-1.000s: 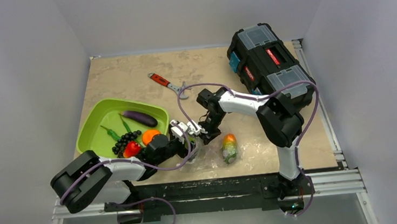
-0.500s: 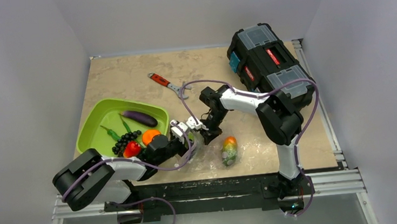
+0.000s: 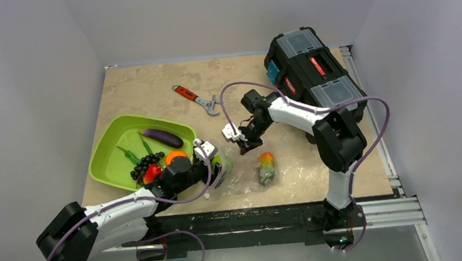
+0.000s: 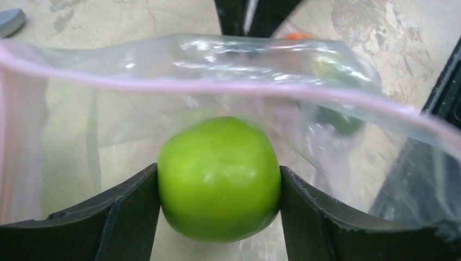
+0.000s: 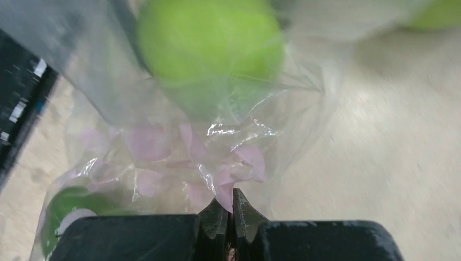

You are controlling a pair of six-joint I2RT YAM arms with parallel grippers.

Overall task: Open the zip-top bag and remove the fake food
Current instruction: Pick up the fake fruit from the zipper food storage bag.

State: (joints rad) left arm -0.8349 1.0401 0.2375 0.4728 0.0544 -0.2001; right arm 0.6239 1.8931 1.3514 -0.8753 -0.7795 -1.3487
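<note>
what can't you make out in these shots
- Top view: the left hand hides most of the green apple; the clear zip-top bag has an outline too faint to trace.
- Left wrist view: the orange-and-green piece behind the plastic is smeared by crinkles.
- Right wrist view: motion blur; a green shape at lower left is veiled by plastic and cut off by the right hand.
</note>
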